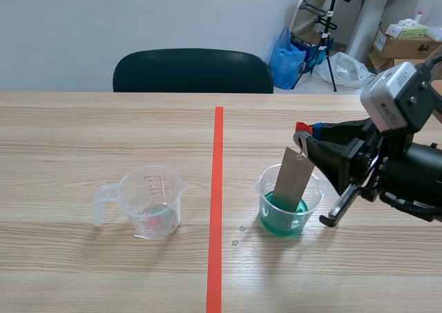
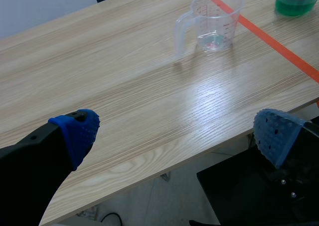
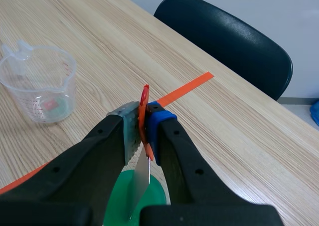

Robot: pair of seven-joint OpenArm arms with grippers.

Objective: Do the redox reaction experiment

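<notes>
Right gripper (image 1: 307, 130): comes in from 3 o'clock of the green-liquid beaker (image 1: 290, 209). Fingers closed tight on a red piece just above the top end of a grey metal strip (image 1: 293, 178). In the right wrist view the red piece (image 3: 144, 111) is pinched between the pads above the strip; clip or tag, cannot tell.

Strip: lower end dipped in the green liquid, upper end leaning toward 1 o'clock against the beaker's rim side. Grip is above the dry end, probably so the pads stay out of the solution while the metal soaks.

Beaker stands on the table (image 1: 103, 126), just at 3 o'clock of the orange-red tape line (image 1: 217, 209).

Clear measuring cup (image 1: 153, 202): at 9 o'clock of the beaker, across the tape, well apart, handle pointing to 9 o'clock. Only a faint tint at its bottom; looks poured out.

Left gripper (image 2: 177, 136): fingers spread wide, nothing between them, hanging over the near table edge. The cup is far ahead at about 1 o'clock of it. Parked out of the way, I judge.

Step in hand: immersion of the strip for the reaction.
</notes>
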